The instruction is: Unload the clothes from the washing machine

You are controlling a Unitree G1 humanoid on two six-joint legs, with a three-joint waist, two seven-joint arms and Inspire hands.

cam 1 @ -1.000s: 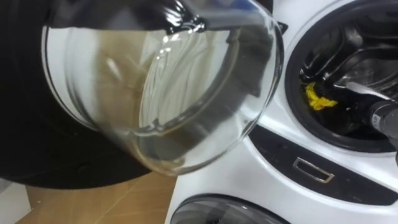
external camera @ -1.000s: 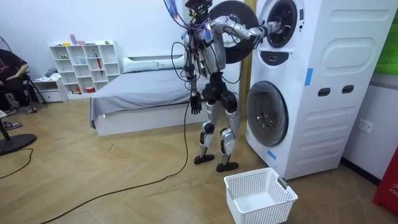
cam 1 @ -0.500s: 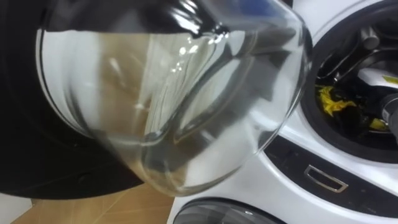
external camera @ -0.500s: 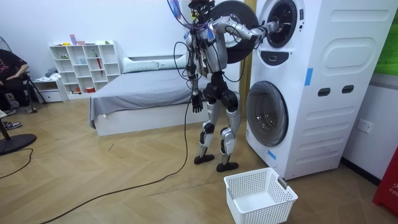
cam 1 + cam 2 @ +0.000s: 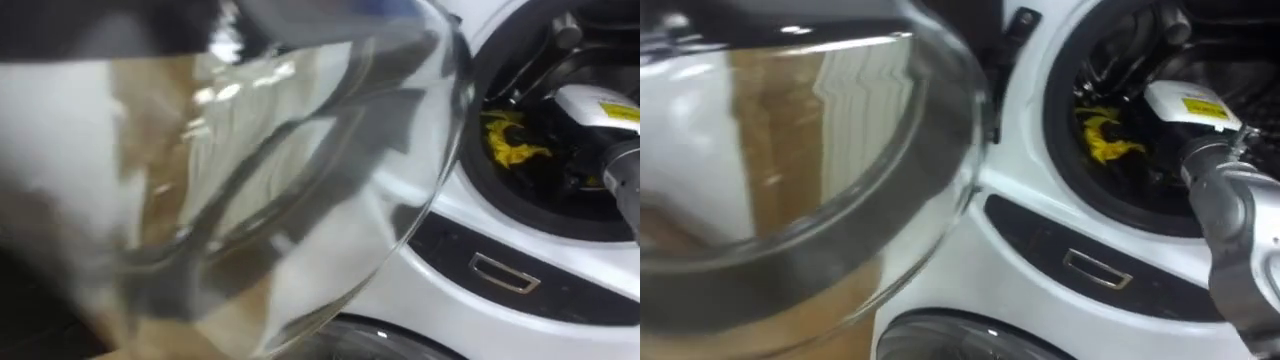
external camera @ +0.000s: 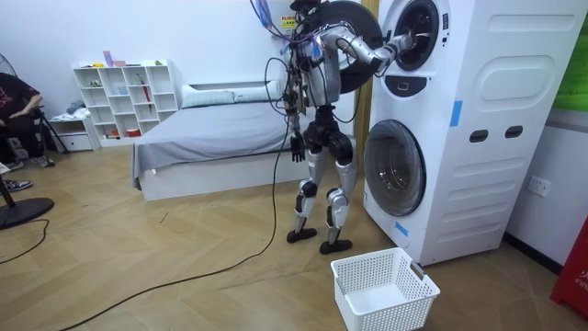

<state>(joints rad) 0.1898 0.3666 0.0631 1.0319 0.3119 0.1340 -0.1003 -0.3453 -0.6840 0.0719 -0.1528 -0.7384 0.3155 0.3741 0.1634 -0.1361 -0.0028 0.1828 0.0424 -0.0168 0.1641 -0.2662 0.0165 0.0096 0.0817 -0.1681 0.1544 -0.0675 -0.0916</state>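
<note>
Progress is early, by my reading: the door [image 5: 300, 170] of the upper washing machine [image 5: 470, 215] hangs wide open, its glass bowl close to the head camera. The robot stands right at the stacked machines with its right arm reaching into the drum. The yellow cloth [image 5: 510, 140] lies crumpled in the drum, just inside the rim. My right hand [image 5: 588, 103] sits beside it on the robot's right, apart from it as far as I can see. Its fingers are lost in the dark of the drum, so I cannot tell whether they are spread or curled (a yellow label shows on the back of the hand). The left hand [image 6: 297, 147] hangs loose at the robot's side, holding nothing. Opening and reaching look done. I judge that taking hold of the cloth, drawing it out and bringing it to the white basket [image 6: 404, 299] on the floor are all left.
</note>
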